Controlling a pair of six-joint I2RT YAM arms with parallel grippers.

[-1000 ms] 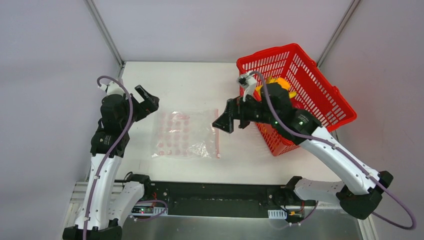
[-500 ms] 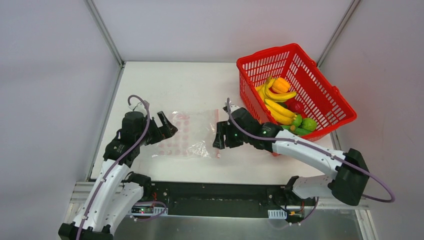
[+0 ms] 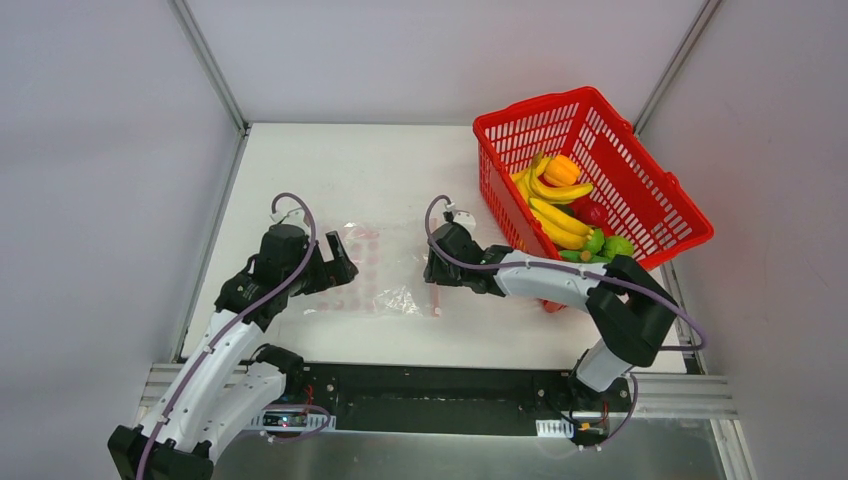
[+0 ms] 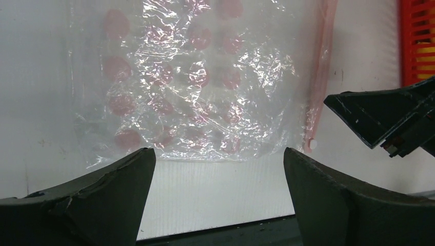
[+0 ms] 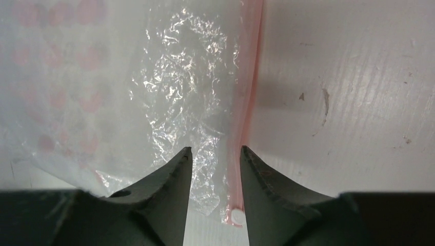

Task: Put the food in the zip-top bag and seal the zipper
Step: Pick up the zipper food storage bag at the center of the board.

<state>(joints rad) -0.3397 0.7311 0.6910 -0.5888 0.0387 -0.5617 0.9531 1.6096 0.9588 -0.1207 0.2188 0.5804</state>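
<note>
The zip-top bag [image 3: 372,272] lies flat on the white table, clear with pink dots, its pink-red zipper [image 3: 437,300] along the right edge. In the right wrist view my right gripper [image 5: 215,154] is down on that edge. Its jaws stand a narrow gap apart and straddle the zipper [image 5: 249,87] near the white end knob [image 5: 237,218]. My left gripper [image 3: 345,262] hangs wide open at the bag's left side, and the bag [image 4: 195,82] lies beyond its fingertips. The food sits in the red basket: bananas [image 3: 555,215], an orange [image 3: 562,170], green pieces [image 3: 612,247].
The red lattice basket [image 3: 640,165] stands at the back right, close behind my right arm. The table's near edge and a black rail run just below the bag. Metal frame posts rise at both back corners.
Both arms have come down from above the table to the bag. The right gripper has dropped onto the zipper edge and narrowed its jaws. The left has moved right to the bag's left side.
</note>
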